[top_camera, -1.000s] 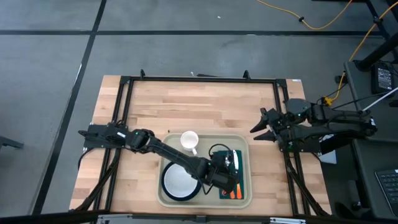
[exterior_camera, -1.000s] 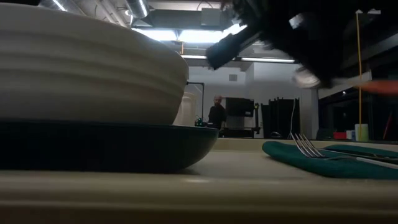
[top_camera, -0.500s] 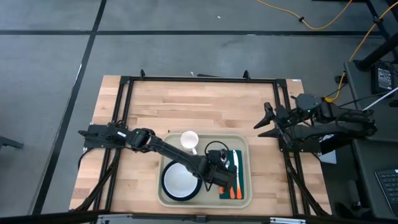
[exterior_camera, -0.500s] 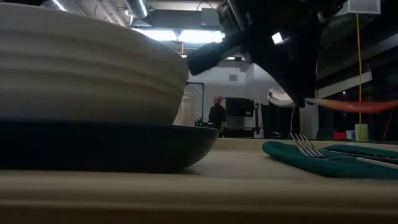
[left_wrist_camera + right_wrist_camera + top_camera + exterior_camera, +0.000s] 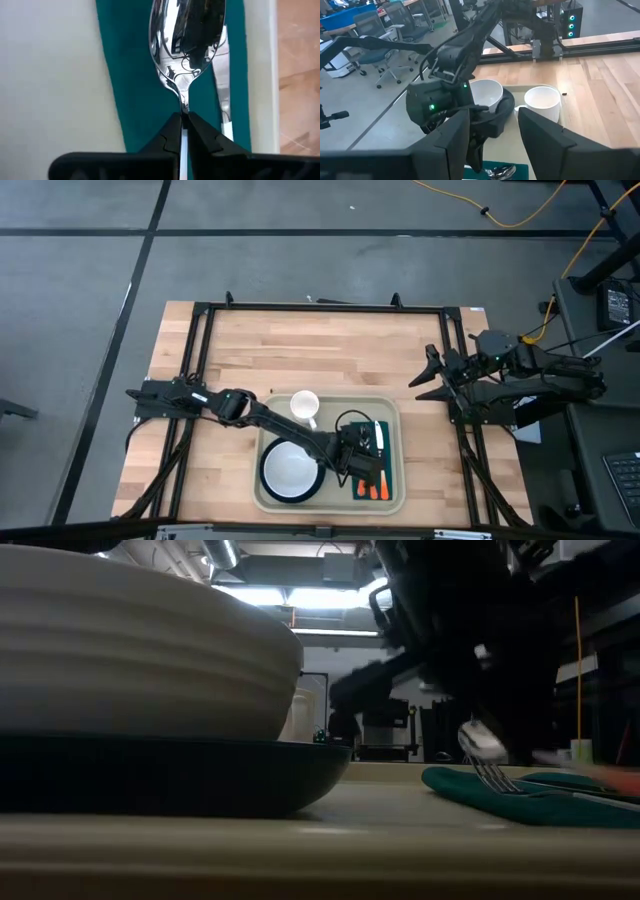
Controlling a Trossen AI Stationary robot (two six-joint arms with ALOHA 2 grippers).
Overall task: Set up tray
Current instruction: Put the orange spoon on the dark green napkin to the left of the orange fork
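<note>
The beige tray [image 5: 392, 412] lies at the table's near middle. On it are a white bowl on a dark plate [image 5: 290, 470], a white cup [image 5: 304, 406] and a dark green napkin [image 5: 380, 436] with a fork [image 5: 490, 776] and orange-handled cutlery [image 5: 372, 491]. My left gripper [image 5: 362, 470] is over the napkin [image 5: 135, 75], shut on a spoon [image 5: 187, 30] held low over it. My right gripper [image 5: 430, 376] is open and empty at the table's right edge. My left gripper pinches the spoon's thin neck [image 5: 184, 106], just behind the bowl, between its two fingertips [image 5: 172, 131]. The spoon's bowl [image 5: 481, 740] sticks out ahead of the fingertips, hollow side toward the wrist camera. It hangs just above the fork; whether it touches, I cannot tell.
The bowl and plate [image 5: 150, 690] fill the tray's left half, and the cup [image 5: 542, 102] stands at its far side. A black frame [image 5: 320, 307] runs around the wooden table. A person [image 5: 349, 720] stands far off in the room.
My left gripper has carried the spoon down, so the spoon's bowl now hangs low over the napkin and fork. My right gripper has drawn back a little toward the table's right edge.
</note>
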